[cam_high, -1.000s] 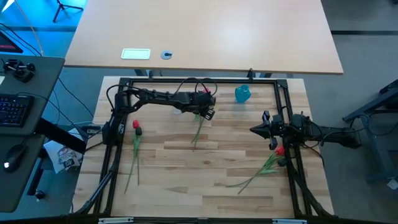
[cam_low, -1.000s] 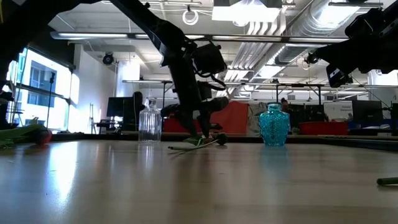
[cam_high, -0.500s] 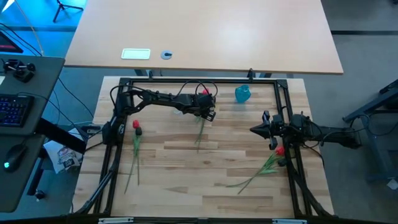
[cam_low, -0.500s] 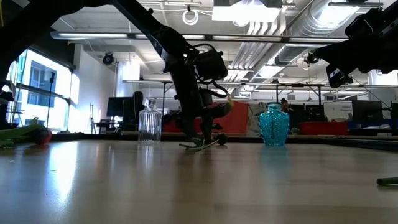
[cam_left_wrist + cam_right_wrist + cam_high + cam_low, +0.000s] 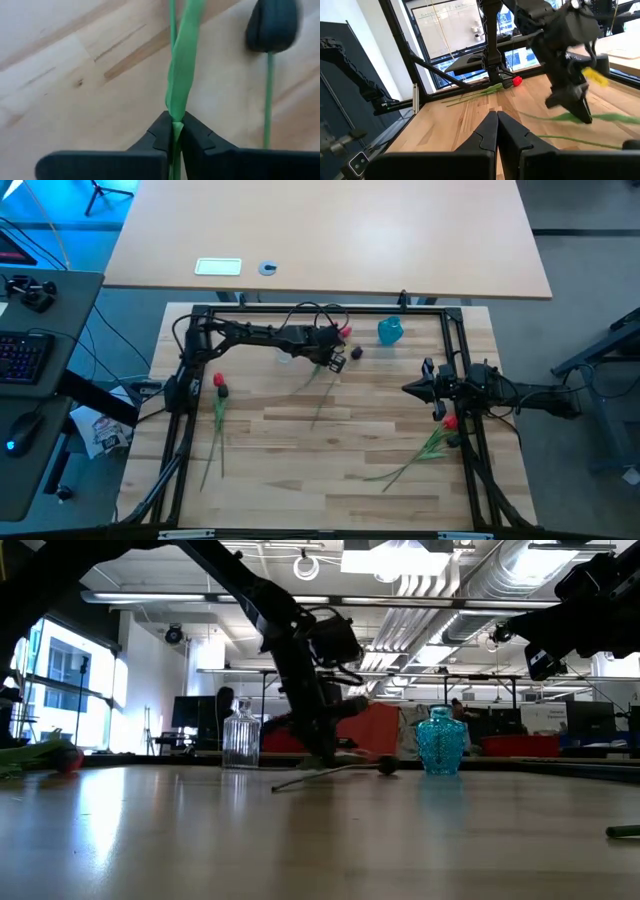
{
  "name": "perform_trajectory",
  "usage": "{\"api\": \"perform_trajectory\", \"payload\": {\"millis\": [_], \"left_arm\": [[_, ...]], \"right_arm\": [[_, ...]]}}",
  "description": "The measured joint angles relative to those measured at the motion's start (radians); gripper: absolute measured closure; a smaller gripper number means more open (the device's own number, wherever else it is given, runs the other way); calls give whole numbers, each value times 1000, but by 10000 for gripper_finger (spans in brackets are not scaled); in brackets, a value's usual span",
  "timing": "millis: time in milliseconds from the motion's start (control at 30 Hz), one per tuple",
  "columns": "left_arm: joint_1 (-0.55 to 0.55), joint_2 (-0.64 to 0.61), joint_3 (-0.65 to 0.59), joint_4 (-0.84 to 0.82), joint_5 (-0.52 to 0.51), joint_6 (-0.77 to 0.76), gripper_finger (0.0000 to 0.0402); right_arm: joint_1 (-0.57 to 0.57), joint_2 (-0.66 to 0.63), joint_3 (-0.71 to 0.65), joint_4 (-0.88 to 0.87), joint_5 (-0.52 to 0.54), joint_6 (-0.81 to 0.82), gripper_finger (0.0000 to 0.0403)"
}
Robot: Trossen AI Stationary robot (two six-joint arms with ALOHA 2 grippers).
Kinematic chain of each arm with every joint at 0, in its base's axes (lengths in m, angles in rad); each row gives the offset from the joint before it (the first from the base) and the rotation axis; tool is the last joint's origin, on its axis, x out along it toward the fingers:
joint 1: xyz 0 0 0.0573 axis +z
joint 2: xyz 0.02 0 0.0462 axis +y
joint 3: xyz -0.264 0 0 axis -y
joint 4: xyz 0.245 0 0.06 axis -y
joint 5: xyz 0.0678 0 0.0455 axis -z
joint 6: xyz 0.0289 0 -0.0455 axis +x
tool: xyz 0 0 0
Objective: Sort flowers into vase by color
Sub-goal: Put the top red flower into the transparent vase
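Observation:
My left gripper (image 5: 327, 362) is at the table's far middle, shut on a red-headed flower, beside a black-headed flower (image 5: 356, 352) whose thin stem (image 5: 320, 776) runs low over the wood. The clear glass vase (image 5: 240, 735) and the blue vase (image 5: 390, 332) stand at the far edge on either side of it. A red and a dark flower (image 5: 218, 386) lie at the left. A red flower (image 5: 449, 422) lies at the right, its stem toward the near edge. My right gripper (image 5: 410, 388) hovers shut and empty at the right. My left gripper pinches a green leaf (image 5: 176, 116) together with a thin stem between its two fingertips, coming from above and pointing down. The leaf runs on away from the fingers. The black head (image 5: 272, 24) lies off to one side; the stem's tail (image 5: 278, 786) is down at the table.
The black frame rail (image 5: 320, 308) runs along the far edge behind the vases. Bare wood lies in the table's middle and near part between the flower groups. The right arm (image 5: 520, 395) reaches in from the right edge.
My left gripper has taken hold of the red flower at the far middle. The black-headed flower beside it has turned about: its black head, earlier under the gripper, has swung out toward the blue vase, while the stem's tail has stayed low on the table.

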Motion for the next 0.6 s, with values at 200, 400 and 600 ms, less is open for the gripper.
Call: {"api": "perform_trajectory", "payload": {"millis": [200,400,600], "left_arm": [[-4,-170,0,23,-150,57,399],[-6,-397,0,213,-280,280,400],[-22,-649,-217,693,-305,545,401]], "right_arm": [[0,0,0,0,0,0,402],[0,0,0,0,0,0,402],[0,0,0,0,0,0,402]]}}
